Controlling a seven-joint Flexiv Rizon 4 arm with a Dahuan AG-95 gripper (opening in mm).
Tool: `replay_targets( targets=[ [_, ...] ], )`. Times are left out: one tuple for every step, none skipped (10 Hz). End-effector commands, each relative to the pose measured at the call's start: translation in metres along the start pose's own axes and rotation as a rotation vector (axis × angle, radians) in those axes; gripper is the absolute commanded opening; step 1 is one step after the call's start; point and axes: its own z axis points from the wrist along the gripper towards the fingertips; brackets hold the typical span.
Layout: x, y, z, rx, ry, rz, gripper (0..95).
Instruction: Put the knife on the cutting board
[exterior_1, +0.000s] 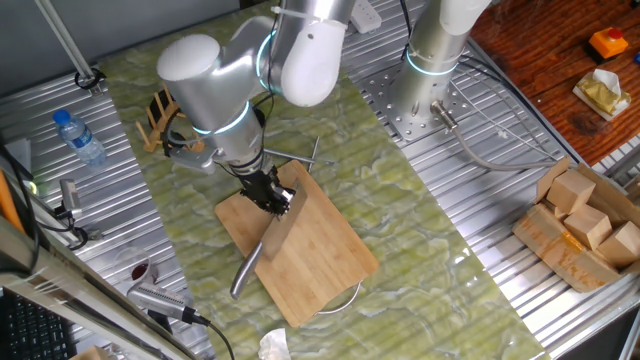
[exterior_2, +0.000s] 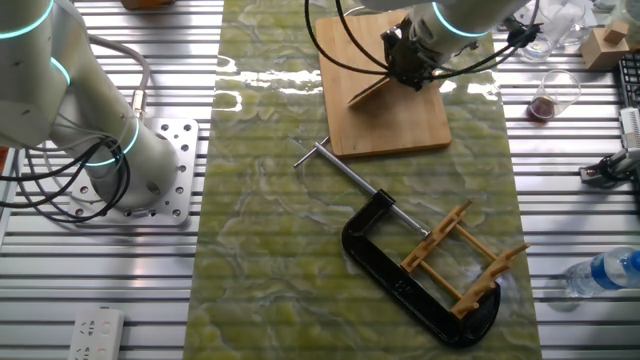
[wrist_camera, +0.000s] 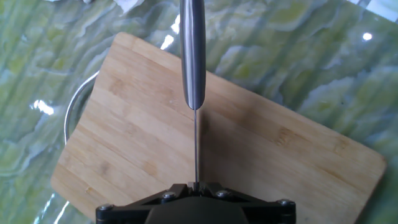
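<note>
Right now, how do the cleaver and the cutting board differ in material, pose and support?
The cleaver is silver metal; the cutting board is tan bamboo. The cleaver stands on edge, blade vertical, while the board lies flat. The hand grips the cleaver's blade; the board rests on the green mat. In the hand view both overlap.

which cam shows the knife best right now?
One fixed view: the knife shows side-on, blade held in the pincer, handle past the cutting board edge. Hand view shows it edge-on; the other fixed view shows only a small sliver.
</note>
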Motion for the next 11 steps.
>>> replay_targets(
  targets=[
    [0.000,0.000,0.000,-0.011,-0.001,0.020,0.0],
    [0.000,0.000,0.000,-0.024,-0.009,0.029,0.0],
    [0.000,0.000,0.000,-0.031,-0.014,0.045,0.0],
    [-0.002,0.007,-0.002,-0.033,-0.013,0.060,0.0],
    [-0.005,0.016,-0.003,-0.034,-0.011,0.072,0.0],
    [-0.008,0.028,-0.003,-0.037,-0.013,0.084,0.0],
    [-0.010,0.038,-0.001,-0.054,-0.022,0.097,0.0],
    [-0.011,0.044,0.002,-0.067,-0.029,0.120,0.0],
    [-0.012,0.051,0.009,-0.084,-0.039,0.134,0.0],
    [-0.012,0.056,0.017,-0.119,-0.059,0.167,0.0],
    [-0.011,0.061,0.023,-0.135,-0.071,0.187,0.0]
  ],
)
